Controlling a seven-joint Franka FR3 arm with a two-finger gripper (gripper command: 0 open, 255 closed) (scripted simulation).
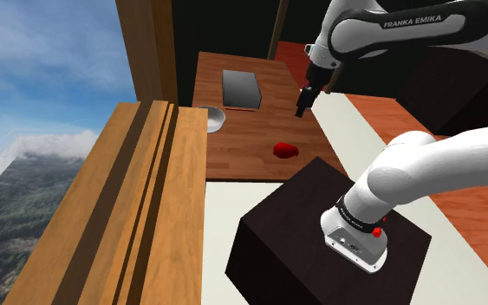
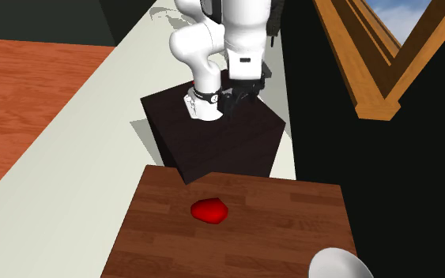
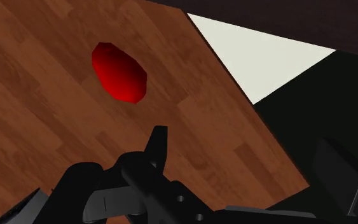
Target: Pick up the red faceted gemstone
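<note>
Shoulder view, your arm (image 1: 406,24) arched over the table (image 1: 250,130), gripper (image 1: 302,107) pointing down, spread or pressed together you cannot tell, one grey box (image 1: 240,88), one white bowl (image 1: 211,117), one red gemstone (image 1: 286,150) near the table edge by the stand (image 1: 294,234).

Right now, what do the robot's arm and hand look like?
The arm is made of rounded, glossy white tubes with dark joints. A dark band on one tube carries white lettering, FRANKA EMIKA. A small red spot sits by its base collar. The gripper is all black.
</note>
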